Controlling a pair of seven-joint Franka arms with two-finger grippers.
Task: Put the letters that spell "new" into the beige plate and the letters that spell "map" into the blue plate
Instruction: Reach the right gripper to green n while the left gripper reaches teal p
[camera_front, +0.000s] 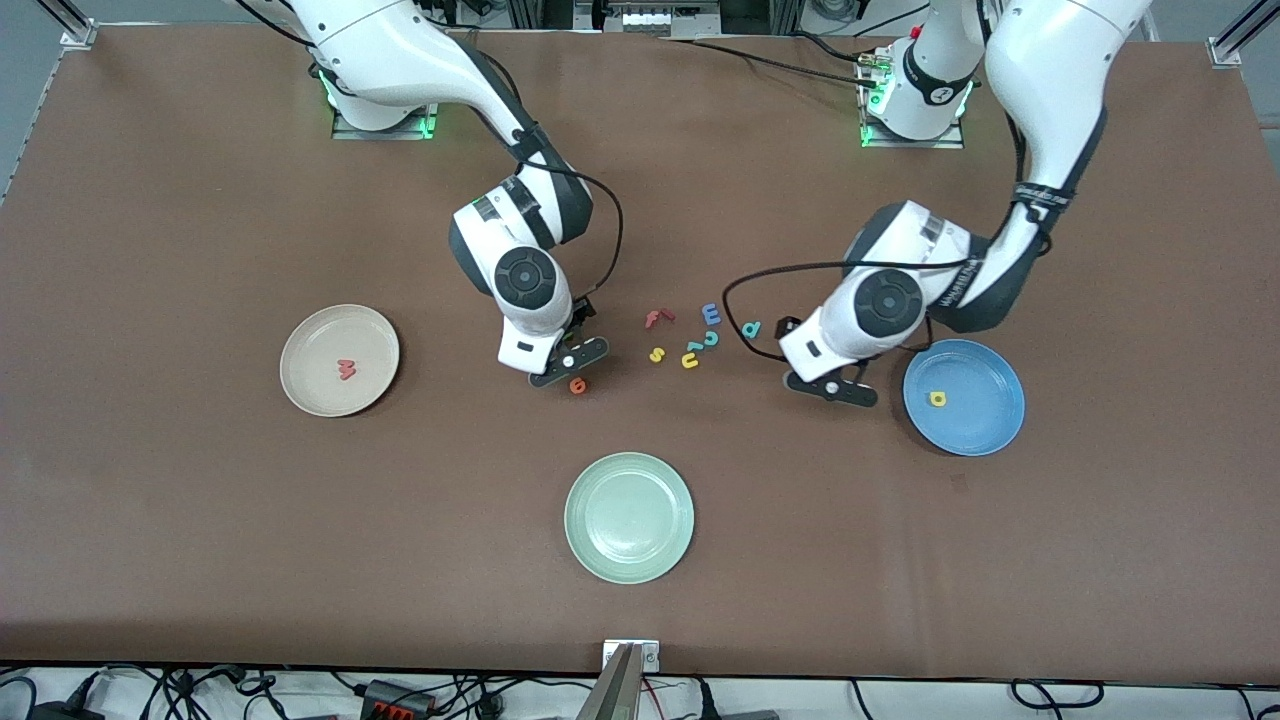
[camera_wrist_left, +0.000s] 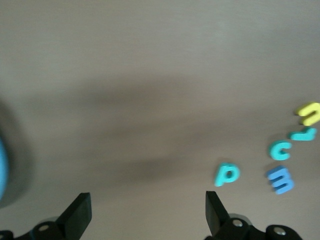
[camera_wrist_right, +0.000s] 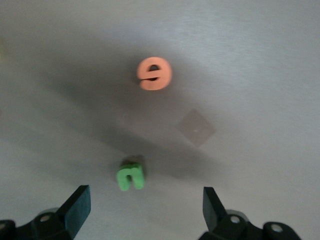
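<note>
A: Where did the plates stand in the front view?

B: Round shallow beige plate (camera_front: 339, 360) at centre-left of the frame, the salmon-red foam w (camera_front: 346, 369) lying in it. Round bright blue plate (camera_front: 964, 397) at centre-right, the yellow foam a (camera_front: 937, 399) in it. Pale green round plate (camera_front: 629, 517) low in the middle, nearest the front camera.

A: And the loose letters?

B: Clustered mid-frame between the two grippers: blue foam m (camera_front: 711, 314), teal foam p (camera_front: 751, 329), teal c (camera_front: 709, 339), yellow u (camera_front: 690, 360), yellow s (camera_front: 657, 354), red f (camera_front: 658, 318). The orange foam e (camera_front: 577, 384) lay just below the right gripper (camera_front: 568, 362). The green foam n (camera_wrist_right: 131, 175) showed in the right wrist view, between the fingers and near the e.

A: Right gripper fingers?

B: Spread wide, holding nothing, over the table above the n and e.

A: Left gripper?

B: The left gripper (camera_front: 832, 385) hung over bare table between the p and the blue plate's rim. Fingers (camera_wrist_left: 79, 214) fully apart, empty; the p and m showed off to one side in its wrist view
</note>
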